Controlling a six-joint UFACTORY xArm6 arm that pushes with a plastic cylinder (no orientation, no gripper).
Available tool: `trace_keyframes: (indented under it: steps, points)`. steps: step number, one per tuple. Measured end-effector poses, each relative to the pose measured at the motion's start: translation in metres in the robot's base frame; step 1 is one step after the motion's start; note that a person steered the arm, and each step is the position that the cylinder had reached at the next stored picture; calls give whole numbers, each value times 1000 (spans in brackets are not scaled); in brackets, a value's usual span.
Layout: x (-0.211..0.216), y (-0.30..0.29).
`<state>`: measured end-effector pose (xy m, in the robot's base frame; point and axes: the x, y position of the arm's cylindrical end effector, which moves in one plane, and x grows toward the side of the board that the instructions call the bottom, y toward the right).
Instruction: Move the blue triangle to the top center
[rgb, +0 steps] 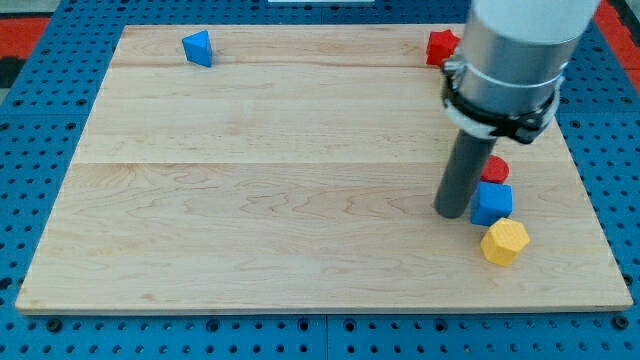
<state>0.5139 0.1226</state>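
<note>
Blue triangle (198, 47) is seen near the top left corner of the wooden board (270, 170), well apart from everything else. No pincer is carried by the arm, only a rod; my tip (452, 213) is set just left of the blue cube (491, 203). A small red block (496, 169) is partly hidden behind the cube, a yellow hexagonal block (504, 241) lies just below it, and another red block (441, 47) sits at the top right.

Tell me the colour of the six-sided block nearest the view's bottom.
Yellow: the hexagon block, clearest in the camera view, lower right.
</note>
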Motion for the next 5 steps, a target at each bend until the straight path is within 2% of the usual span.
trace_keyframes:
  steps: [1,2,3,5]
  points:
    - [2,-53]
    - [-13,-86]
    - [-37,-117]
    - [-103,-142]
